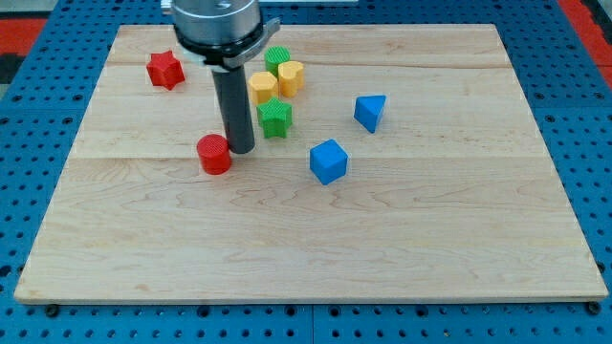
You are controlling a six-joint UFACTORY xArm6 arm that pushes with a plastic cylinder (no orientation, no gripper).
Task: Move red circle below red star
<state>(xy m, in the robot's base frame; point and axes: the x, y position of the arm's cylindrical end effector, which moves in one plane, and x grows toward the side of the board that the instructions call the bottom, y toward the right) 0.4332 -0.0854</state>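
Observation:
The red circle (pixel 214 154) lies on the wooden board left of centre. The red star (pixel 165 70) lies near the board's upper left, well above the circle and a little to its left. My tip (pixel 241 150) stands on the board just right of the red circle, touching or nearly touching its right side. The rod rises straight up from there to the arm's head at the view's top.
Right of the rod is a cluster: a green block (pixel 277 58), a yellow hexagon (pixel 291 75), a yellow block (pixel 263 87) and a green star (pixel 274 118). A blue triangle (pixel 370 112) and a blue cube (pixel 328 161) lie further right.

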